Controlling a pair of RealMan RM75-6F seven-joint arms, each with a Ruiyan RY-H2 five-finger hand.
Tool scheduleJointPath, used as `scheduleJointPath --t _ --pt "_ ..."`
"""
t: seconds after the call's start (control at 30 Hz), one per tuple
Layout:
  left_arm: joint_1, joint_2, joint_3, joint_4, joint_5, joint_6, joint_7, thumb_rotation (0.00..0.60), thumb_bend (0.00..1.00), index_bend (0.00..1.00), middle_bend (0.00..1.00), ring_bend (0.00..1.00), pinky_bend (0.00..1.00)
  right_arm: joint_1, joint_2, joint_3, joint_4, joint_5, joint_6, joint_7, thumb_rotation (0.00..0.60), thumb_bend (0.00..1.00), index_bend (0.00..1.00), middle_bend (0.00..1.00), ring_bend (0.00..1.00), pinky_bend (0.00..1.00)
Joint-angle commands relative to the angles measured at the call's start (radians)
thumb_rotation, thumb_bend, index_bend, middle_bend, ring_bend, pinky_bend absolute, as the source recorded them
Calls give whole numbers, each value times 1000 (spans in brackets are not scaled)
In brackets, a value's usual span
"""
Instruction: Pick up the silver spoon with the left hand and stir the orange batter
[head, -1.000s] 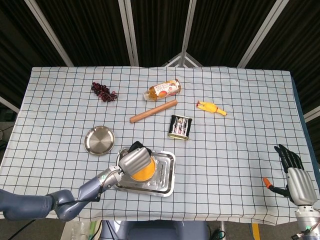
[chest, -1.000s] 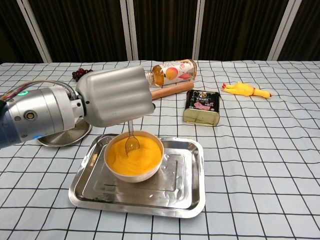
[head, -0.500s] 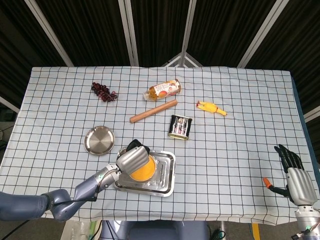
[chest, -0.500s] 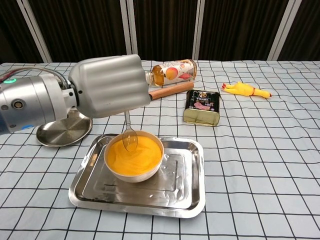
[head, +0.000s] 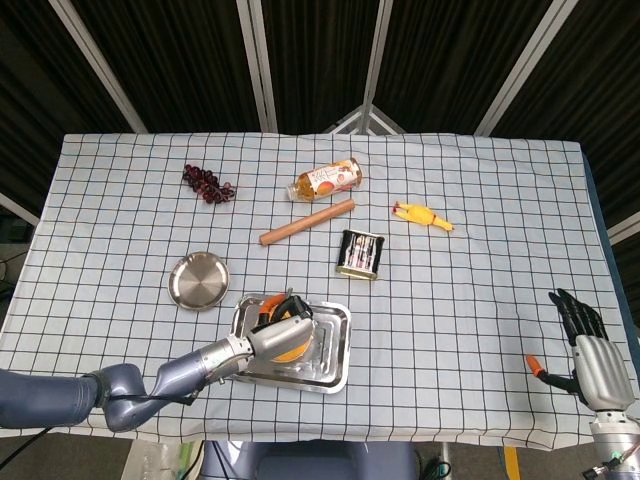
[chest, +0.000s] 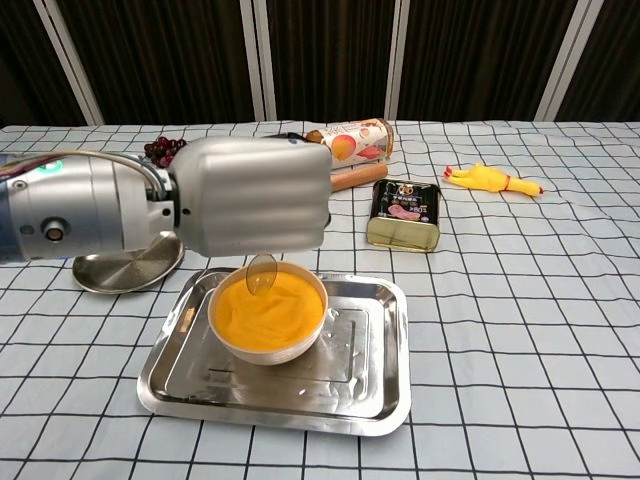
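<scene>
**Spoon bowl held just above the batter, left hand over the tray**

The left hand (chest: 255, 195) grips the silver spoon (chest: 262, 273); only the spoon's bowl shows below the hand, at the surface or just over the orange batter (chest: 265, 312), which of the 2 I cannot tell. The handle is mostly hidden by the fist. The batter sits in a white bowl (chest: 268, 345) on a steel tray (chest: 370, 390) near the tabletop's (head: 480, 330) front edge.

Open cloth lies right of the tray. Behind it stand a tin (chest: 403, 214), a rolling pin (head: 306, 222), a bottle (head: 327, 180), a rubber chicken (chest: 494, 180) and grapes (head: 207, 184); a steel plate (head: 198, 281) lies left.

In the head view the left hand covers most of the bowl. Only that view shows the right hand (head: 588, 352), fingers spread, holding nothing, over the tabletop's right front corner.
</scene>
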Motion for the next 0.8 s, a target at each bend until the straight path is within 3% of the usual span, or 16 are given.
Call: scheduleJointPath --t 0.03,0.8 --pt "-22 20 15 -18 25 -39 33 600 570 790 1000 1000 1000 1 0 0 0 -1 -1 1 600 339 0 0 0 0" --pt "11 10 -18 -27 47 -3 -8 600 559 790 1000 1000 1000 1 0 -1 -1 3 -5 -5 600 339 0 0 0 0"
